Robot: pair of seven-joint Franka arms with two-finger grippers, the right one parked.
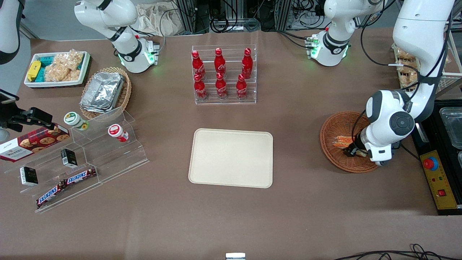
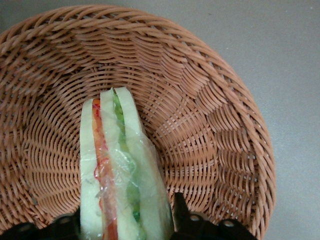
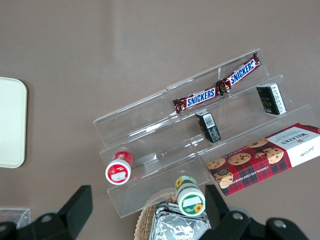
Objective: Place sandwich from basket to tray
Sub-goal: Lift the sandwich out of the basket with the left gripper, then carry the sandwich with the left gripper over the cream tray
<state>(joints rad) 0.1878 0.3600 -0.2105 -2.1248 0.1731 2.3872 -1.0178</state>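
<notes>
The sandwich [image 1: 340, 141], a wrapped wedge with pale bread and orange and green layers, lies in the round reddish-brown wicker basket [image 1: 335, 124] at the working arm's end of the table. My left gripper [image 1: 355, 150] is down inside the basket. In the left wrist view the sandwich [image 2: 120, 165] sits between the two black fingers [image 2: 180, 212], which press against its two bread sides, so the gripper [image 2: 126, 216] is shut on it. The sandwich rests low over the basket's woven floor [image 2: 210, 125]. The cream tray [image 1: 231, 157] lies bare at the table's middle.
A clear rack of red cola bottles [image 1: 223, 74] stands farther from the front camera than the tray. A clear stepped shelf with snacks [image 1: 79, 159], a tan basket with foil containers [image 1: 104, 92] and a white snack bin [image 1: 57, 68] lie toward the parked arm's end.
</notes>
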